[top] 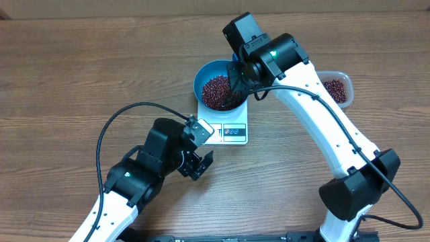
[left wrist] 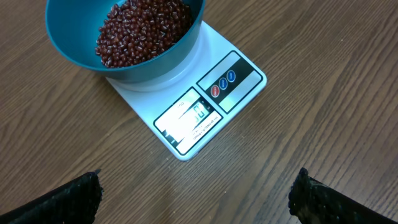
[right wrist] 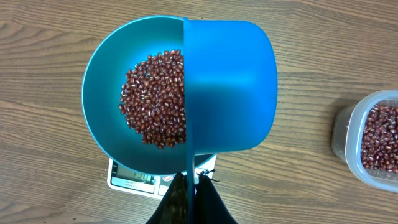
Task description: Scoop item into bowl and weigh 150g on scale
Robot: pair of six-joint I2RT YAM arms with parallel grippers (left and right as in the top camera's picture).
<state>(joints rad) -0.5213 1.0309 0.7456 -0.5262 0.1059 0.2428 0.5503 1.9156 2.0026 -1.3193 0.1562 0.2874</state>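
Observation:
The bright blue bowl [top: 201, 75] stands on the white scale [top: 232, 132] with a heap of dark red-brown beans [top: 215, 91] inside. In the right wrist view, a small blue scoop [right wrist: 230, 87] hangs over the bowl [right wrist: 102, 81], turned on its side with its mouth facing the beans [right wrist: 152, 102]. My right gripper [right wrist: 189, 193] is shut on the scoop's thin handle. My left gripper [top: 199, 165] is held well above the table just in front of the scale [left wrist: 205, 106]. It is open, with bare wood between its fingers [left wrist: 68, 202]. The scale's display is lit.
A clear plastic tub [top: 336, 89] with more beans sits to the right of the bowl, behind the right arm. It also shows at the right edge of the right wrist view as the tub [right wrist: 373, 137]. A black cable loops over the table near the left arm.

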